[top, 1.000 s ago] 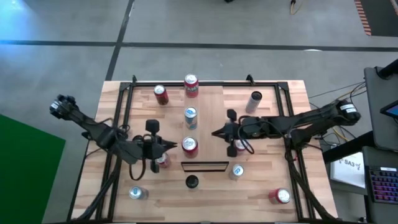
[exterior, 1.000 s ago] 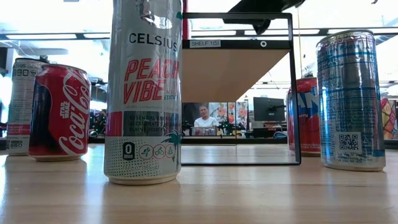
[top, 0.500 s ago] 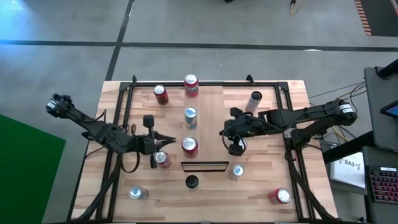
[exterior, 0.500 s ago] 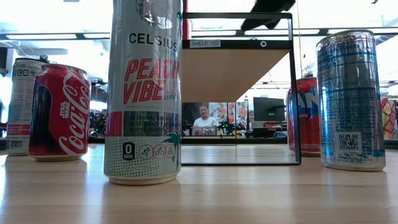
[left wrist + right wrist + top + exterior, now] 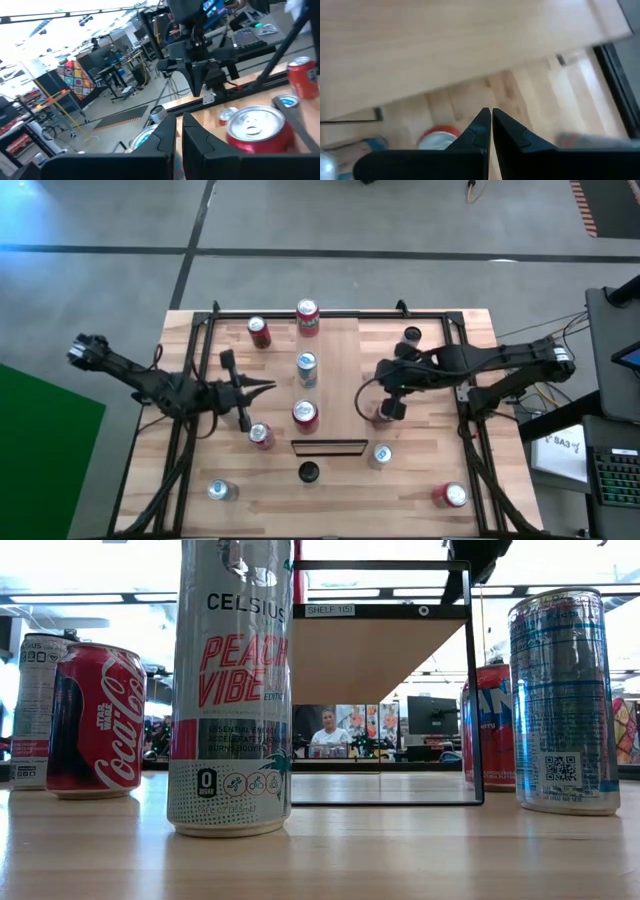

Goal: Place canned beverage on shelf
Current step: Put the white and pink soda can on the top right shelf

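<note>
The shelf (image 5: 338, 375), a raised light-wood board, runs down the table's middle. Its underside (image 5: 375, 655) shows in the low view. Three cans stand along its left side: red (image 5: 307, 316), silver (image 5: 306, 368) and red (image 5: 305, 414). My left gripper (image 5: 268, 387) is shut and empty, level, pointing at the shelf from the left; a red can top (image 5: 257, 129) lies just beyond its fingers (image 5: 179, 127). My right gripper (image 5: 381, 376) is shut and empty, right of the shelf. It slants down at the tabletop planks (image 5: 491, 116), above a red can (image 5: 377, 416).
More cans stand on the planked table: red (image 5: 259, 332), red (image 5: 260, 436), silver (image 5: 218, 490), blue-silver (image 5: 380, 455), red (image 5: 452, 495), and a tall one (image 5: 411, 336) at the far right. A black rail frame (image 5: 200, 340) rings the table. In the low view, cans (image 5: 230, 690) (image 5: 562, 700) stand close.
My left gripper has drawn back toward the table's left and far edges, uncovering the red can below it, and has turned to point level. My right gripper has pulled away from the shelf toward the right edge and tipped its fingers downward. Both stayed shut.
</note>
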`<state>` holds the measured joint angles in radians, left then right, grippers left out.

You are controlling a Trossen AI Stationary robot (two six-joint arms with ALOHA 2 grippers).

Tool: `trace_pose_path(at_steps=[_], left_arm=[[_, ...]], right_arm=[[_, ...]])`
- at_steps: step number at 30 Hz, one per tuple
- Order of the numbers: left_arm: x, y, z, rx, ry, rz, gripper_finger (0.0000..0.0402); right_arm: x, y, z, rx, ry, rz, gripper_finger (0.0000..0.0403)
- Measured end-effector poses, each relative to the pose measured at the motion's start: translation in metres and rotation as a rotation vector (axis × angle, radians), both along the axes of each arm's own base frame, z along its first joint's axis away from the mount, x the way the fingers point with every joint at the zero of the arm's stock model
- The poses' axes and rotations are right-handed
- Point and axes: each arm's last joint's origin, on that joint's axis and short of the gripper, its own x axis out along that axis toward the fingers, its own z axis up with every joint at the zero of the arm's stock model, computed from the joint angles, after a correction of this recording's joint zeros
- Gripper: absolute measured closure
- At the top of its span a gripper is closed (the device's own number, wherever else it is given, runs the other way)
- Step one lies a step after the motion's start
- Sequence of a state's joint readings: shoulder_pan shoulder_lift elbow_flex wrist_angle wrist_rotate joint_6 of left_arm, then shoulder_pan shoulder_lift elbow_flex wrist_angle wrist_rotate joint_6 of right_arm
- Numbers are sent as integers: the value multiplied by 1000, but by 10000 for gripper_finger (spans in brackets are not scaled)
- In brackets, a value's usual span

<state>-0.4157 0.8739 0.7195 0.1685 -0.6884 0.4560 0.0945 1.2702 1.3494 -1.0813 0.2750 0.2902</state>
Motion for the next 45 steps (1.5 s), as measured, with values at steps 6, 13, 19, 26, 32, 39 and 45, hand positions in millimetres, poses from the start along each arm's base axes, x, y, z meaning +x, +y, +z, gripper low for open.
trace_pose_path(at_steps=[6, 13, 19, 26, 32, 39, 45], left_arm=[[2, 7, 1, 22, 2, 40, 402], [3, 15, 2, 74, 16, 79, 402], [5, 23, 1, 106, 30, 122, 402], [9, 38, -3, 141, 63, 199, 402], [10, 51, -3, 184, 83, 245, 402], [11, 61, -2, 174, 74, 252, 402], [11, 62, -1, 145, 53, 252, 402]], right_arm=[[-8, -29, -4, -3, 87, -150, 394], [-22, -81, -5, 5, 147, -355, 394], [-39, -125, -6, 0, 166, -504, 394], [-59, -159, -6, 12, 170, -651, 394], [-71, -174, -5, 61, 151, -708, 394], [-67, -186, 9, 117, 110, -695, 394], [-56, -193, 11, 194, 148, -627, 394]])
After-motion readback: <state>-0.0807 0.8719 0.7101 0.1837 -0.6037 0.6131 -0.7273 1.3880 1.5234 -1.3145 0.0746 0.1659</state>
